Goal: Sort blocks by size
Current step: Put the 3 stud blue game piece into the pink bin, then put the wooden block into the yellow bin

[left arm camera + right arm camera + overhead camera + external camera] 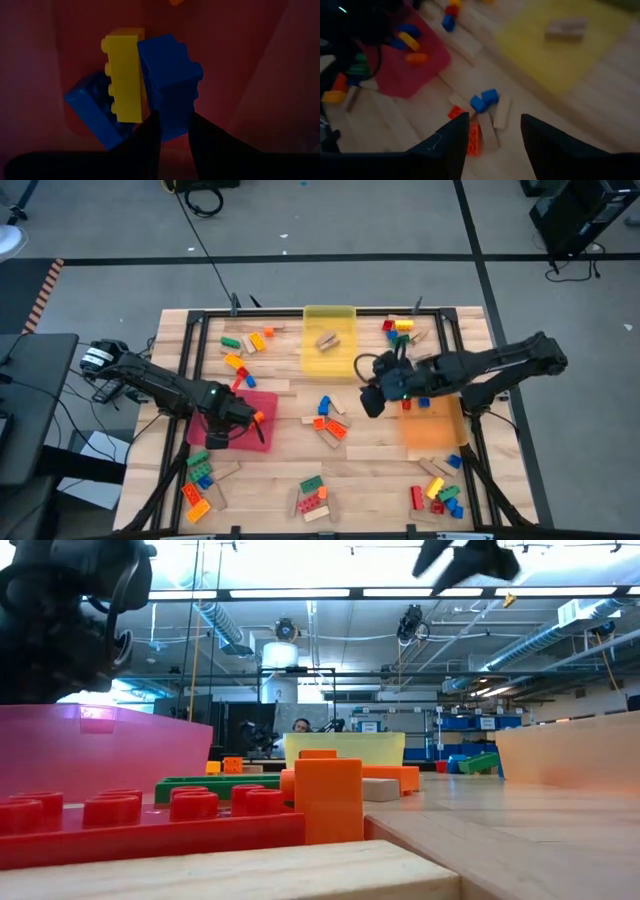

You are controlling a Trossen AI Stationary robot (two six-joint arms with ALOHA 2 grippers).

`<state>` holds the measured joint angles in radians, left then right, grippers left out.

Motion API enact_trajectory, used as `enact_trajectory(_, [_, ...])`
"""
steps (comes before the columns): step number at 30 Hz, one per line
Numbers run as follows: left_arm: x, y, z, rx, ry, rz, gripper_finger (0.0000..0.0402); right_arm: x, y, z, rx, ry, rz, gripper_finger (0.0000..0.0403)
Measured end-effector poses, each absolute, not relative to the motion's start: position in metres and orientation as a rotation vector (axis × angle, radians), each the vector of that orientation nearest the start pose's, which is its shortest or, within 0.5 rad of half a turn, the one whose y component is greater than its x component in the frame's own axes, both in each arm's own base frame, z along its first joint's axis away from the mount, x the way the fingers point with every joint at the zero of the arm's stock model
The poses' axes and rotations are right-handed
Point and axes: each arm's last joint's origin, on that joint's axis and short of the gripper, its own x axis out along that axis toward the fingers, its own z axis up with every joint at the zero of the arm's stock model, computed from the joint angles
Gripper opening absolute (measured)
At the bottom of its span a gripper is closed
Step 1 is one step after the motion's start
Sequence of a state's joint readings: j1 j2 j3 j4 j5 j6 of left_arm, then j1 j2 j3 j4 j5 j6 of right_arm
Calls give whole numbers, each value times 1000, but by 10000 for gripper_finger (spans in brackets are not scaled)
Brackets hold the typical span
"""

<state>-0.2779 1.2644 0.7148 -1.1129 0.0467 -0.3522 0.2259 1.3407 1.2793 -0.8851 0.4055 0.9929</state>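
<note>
My left gripper point(218, 430) hangs fingers-down inside the red tray point(262, 402) at the table's left, shut on a blue brick point(169, 80). A yellow brick point(125, 75) and a second blue brick point(92, 107) lie on the tray floor right beside it. My right gripper point(371, 402) hovers open above the table's middle, slanting down with nothing between its fingers point(455, 135). Below it lies a small pile of blue bricks point(484, 100), an orange-red brick point(473, 139) and tan wooden blocks point(501, 112). My left gripper pinches the blue brick's near end point(172, 131) between its two fingers, coming from above and pointing down. The brick lies lengthwise away from the fingers, its long side against the yellow brick. Whether it rests on the tray floor I cannot tell.
A yellow tray point(342, 358) with two wooden blocks stands at the far middle, an orange tray point(432, 430) at the right. Loose block piles lie far left point(245, 345), far right point(400, 328), near left point(200, 475), near middle point(312, 498) and near right point(440, 495).
</note>
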Motion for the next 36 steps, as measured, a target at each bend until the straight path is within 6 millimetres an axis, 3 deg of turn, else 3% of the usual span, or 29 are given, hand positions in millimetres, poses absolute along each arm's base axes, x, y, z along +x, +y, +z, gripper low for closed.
enact_trajectory(7, [165,-48,182,-105,1670,92,99,255,59,305,716,747,-628,190])
enact_trajectory(16, [164,-48,182,-119,1673,116,145,257,63,306,739,684,-630,187])
enact_trajectory(22, [163,-48,185,-137,1691,148,152,258,63,307,716,679,-625,187])
enact_trajectory(27, [166,-48,207,-106,1671,131,152,258,63,307,717,677,-623,188])
enact_trajectory(36, [183,-50,275,-39,1380,27,152,260,63,308,729,657,-613,187])
